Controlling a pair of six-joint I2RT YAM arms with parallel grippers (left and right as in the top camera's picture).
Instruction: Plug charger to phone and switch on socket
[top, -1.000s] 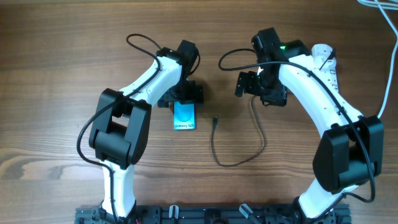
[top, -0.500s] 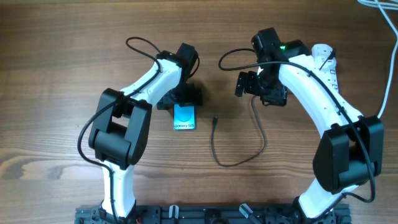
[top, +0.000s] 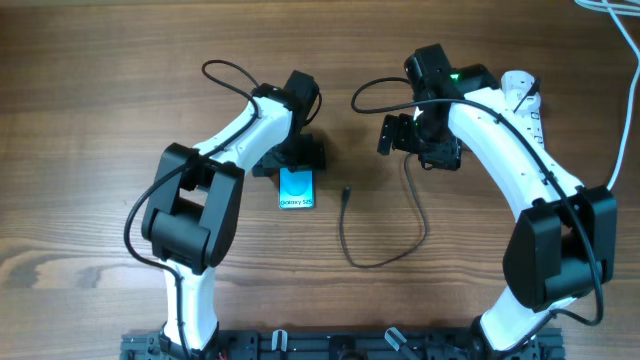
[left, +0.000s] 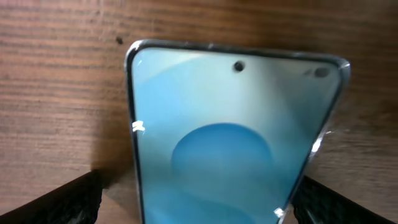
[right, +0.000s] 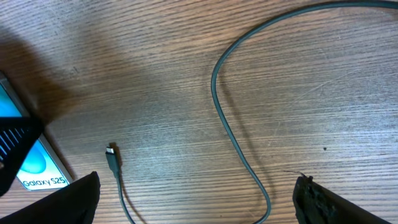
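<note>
The phone (top: 296, 188) lies flat on the wooden table, cyan screen up, with its "Galaxy S25" text at the near end. My left gripper (top: 290, 158) hovers low over its far end. In the left wrist view the phone (left: 230, 124) fills the frame, and the open fingers (left: 199, 199) straddle its two long edges. The charger cable (top: 385, 258) loops on the table, its connector tip (top: 345, 191) just right of the phone. My right gripper (top: 400, 138) is open and empty above the cable (right: 233, 134); the tip (right: 112, 154) lies apart from it. The socket (top: 522, 88) is partly hidden behind my right arm.
A white lead (top: 612, 25) runs along the table's far right edge. The phone's near end also shows at the lower left of the right wrist view (right: 38, 171). Bare wood lies in front of the phone and cable.
My left arm has shifted very slightly over the phone. The phone, the cable and the right arm have not moved.
</note>
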